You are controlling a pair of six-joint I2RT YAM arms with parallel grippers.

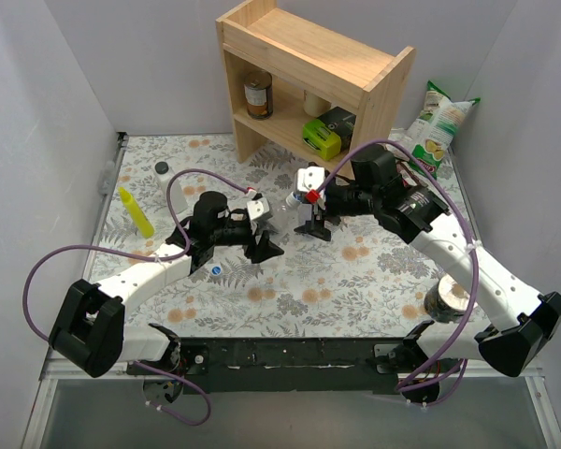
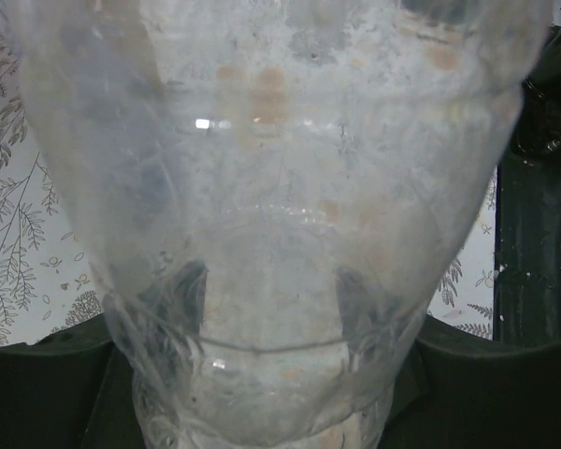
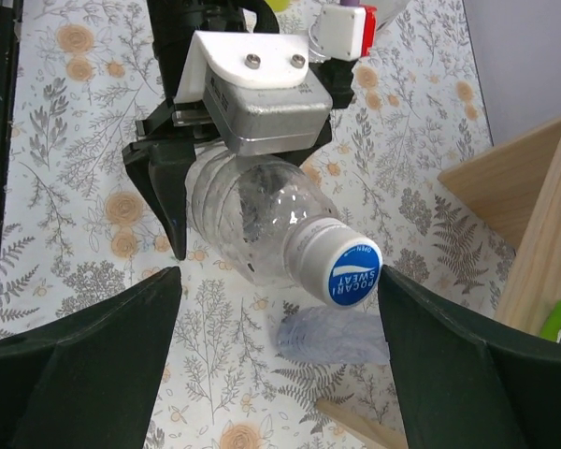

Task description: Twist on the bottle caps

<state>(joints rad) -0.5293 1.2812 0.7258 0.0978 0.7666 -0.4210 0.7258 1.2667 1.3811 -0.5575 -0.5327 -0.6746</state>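
Note:
A clear bottle (image 3: 248, 220) is held level above the table, with my left gripper (image 2: 271, 299) shut round its body; it fills the left wrist view, and the dark fingers (image 2: 179, 297) show through it. A white cap with a blue top (image 3: 341, 267) sits on its neck and faces my right gripper (image 3: 280, 281). That gripper is open, one finger on each side of the cap: the right fingertip is close beside it, the left one well apart. From above, the left gripper (image 1: 266, 245) and the right gripper (image 1: 316, 226) meet mid-table. Another blue cap (image 1: 215, 268) lies loose by the left arm.
A bluish clear bottle (image 3: 332, 337) lies on the floral cloth under the held one. A wooden shelf (image 1: 309, 65) stands behind, with a tin (image 1: 258, 94) and a green box (image 1: 323, 138). At the left are a yellow squeeze bottle (image 1: 136, 210) and a white bottle (image 1: 161, 178). A snack bag (image 1: 441, 126) leans at the right.

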